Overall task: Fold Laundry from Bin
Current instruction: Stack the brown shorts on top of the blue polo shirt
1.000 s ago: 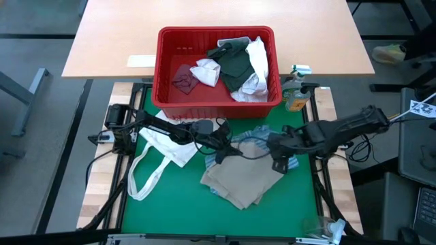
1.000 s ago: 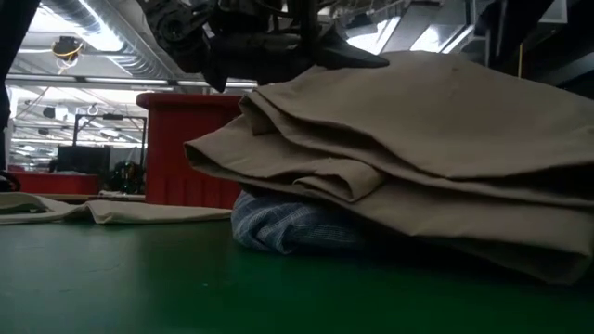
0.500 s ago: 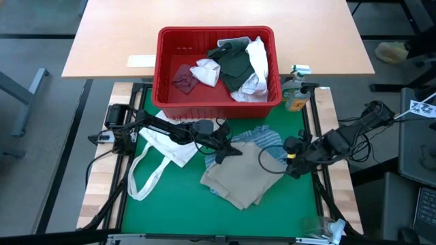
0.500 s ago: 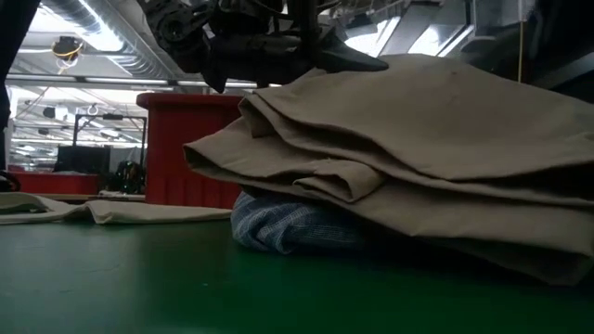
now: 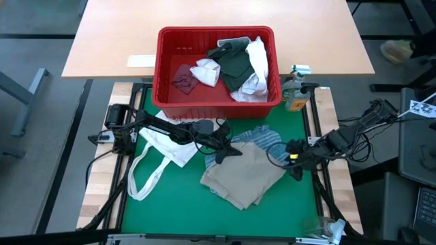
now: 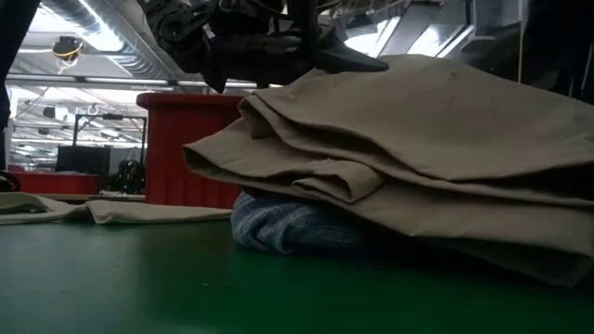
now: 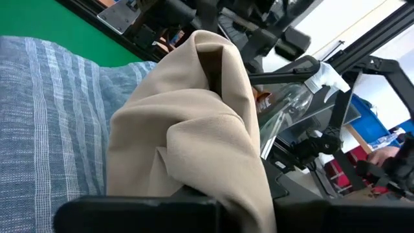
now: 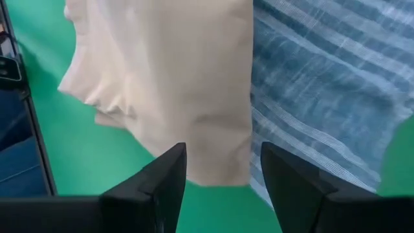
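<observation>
The left gripper (image 5: 228,151) had its jaws clenched on a bunched fold of the tan shirt (image 5: 242,178), at the shirt's upper left corner; the left wrist view showed the tan cloth rising out from between them, with the blue-striped cloth (image 7: 45,116) lying just beside and below. That pinch looked meant to pin or lift one corner so the shirt could be folded over. Behind that gripper, on the far side from the shirt, a white tote bag (image 5: 167,146) lay flat on the green mat (image 5: 170,211), its long straps looping away, apparently set aside from the folding.

The right gripper (image 5: 294,160) hung at the shirt's right edge with its jaws released and nothing between them. In the right wrist view its fingers (image 8: 162,188) stood apart over the mat, and just ahead of them lay the shirt's hem, with the striped cloth alongside. It seemed placed to take that edge next, though no contact showed.

Beyond both grippers stood the bin (image 5: 163,68), red and upright. It held a small maroon piece (image 5: 184,78), a white piece (image 5: 206,71), a dark green-grey top (image 5: 236,68) and a white shirt (image 5: 257,64) draped toward its right wall. Much laundry was therefore left to fold. A spray bottle (image 5: 296,92) stood just beside the bin's right end.
</observation>
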`<action>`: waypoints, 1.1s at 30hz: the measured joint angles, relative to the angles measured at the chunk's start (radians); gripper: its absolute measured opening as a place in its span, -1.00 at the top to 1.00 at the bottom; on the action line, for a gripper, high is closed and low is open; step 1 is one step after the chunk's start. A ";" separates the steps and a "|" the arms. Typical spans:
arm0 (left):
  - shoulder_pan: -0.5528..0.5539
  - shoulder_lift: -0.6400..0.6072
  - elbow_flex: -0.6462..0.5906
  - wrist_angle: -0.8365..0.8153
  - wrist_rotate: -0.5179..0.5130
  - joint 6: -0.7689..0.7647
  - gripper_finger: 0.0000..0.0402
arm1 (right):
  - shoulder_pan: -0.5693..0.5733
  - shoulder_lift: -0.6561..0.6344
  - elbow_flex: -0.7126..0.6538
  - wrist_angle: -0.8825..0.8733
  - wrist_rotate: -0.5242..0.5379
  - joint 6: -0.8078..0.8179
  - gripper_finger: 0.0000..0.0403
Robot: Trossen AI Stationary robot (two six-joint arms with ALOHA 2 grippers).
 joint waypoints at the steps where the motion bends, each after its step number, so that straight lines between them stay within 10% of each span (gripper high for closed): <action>1: 0.000 0.000 0.000 0.000 0.003 0.000 0.91 | 0.000 -0.001 -0.018 0.025 -0.001 0.000 0.01; 14: -0.001 0.000 0.000 -0.002 0.006 0.000 0.91 | 0.000 0.059 -0.123 0.180 0.035 0.041 0.05; 24: -0.014 -0.022 -0.001 0.015 -0.026 -0.003 0.91 | 0.000 0.114 -0.123 0.316 0.005 0.065 0.92; 33: -0.143 -0.122 0.000 -0.018 -0.171 -0.093 0.92 | 0.001 0.085 0.035 0.393 -0.093 0.095 0.94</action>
